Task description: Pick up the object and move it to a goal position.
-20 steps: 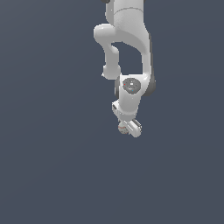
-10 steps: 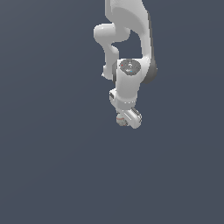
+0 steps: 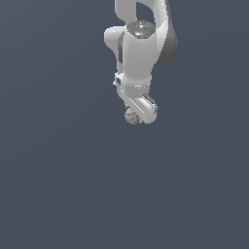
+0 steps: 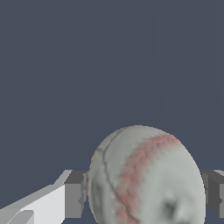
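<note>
Legible text, labels, brands, numbers, signs — none found.

Exterior view: the white arm [image 3: 138, 53] carries no readable lettering, badge or number; small reddish and green specks on its top joint cap are too small to tell as characters. Wrist view: the ball [image 4: 146, 177] bears a band of reddish stitch-like marks and a thin dark curved line — surface pattern only, no letters or digits. The grey pads [image 4: 75, 194] beside it are unmarked. The plain dark blue-grey background in both views holds no sign or writing.
</note>
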`<move>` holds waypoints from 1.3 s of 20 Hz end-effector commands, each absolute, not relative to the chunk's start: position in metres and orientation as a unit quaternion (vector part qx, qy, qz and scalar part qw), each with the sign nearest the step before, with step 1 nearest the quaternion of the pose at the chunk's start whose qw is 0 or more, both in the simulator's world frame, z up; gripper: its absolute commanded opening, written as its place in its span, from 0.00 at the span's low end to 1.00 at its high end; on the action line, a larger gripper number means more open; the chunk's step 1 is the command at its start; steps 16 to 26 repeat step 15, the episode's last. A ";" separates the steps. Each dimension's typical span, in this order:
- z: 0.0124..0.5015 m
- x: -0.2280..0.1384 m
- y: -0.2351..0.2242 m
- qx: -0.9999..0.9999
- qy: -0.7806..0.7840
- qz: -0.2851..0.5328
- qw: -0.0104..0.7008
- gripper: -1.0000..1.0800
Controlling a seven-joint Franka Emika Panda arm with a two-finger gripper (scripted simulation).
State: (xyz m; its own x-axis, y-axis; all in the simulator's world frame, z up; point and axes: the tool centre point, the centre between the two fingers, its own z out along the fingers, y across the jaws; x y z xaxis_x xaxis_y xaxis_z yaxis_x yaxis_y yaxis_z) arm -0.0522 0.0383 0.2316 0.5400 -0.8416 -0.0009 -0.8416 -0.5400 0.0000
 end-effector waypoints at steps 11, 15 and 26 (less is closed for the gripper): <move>0.307 -0.060 0.025 -0.878 0.479 0.000 0.000 0.00; 0.311 -0.060 0.024 -0.878 0.479 0.000 0.000 0.00; 0.311 -0.060 0.024 -0.878 0.479 0.000 0.000 0.00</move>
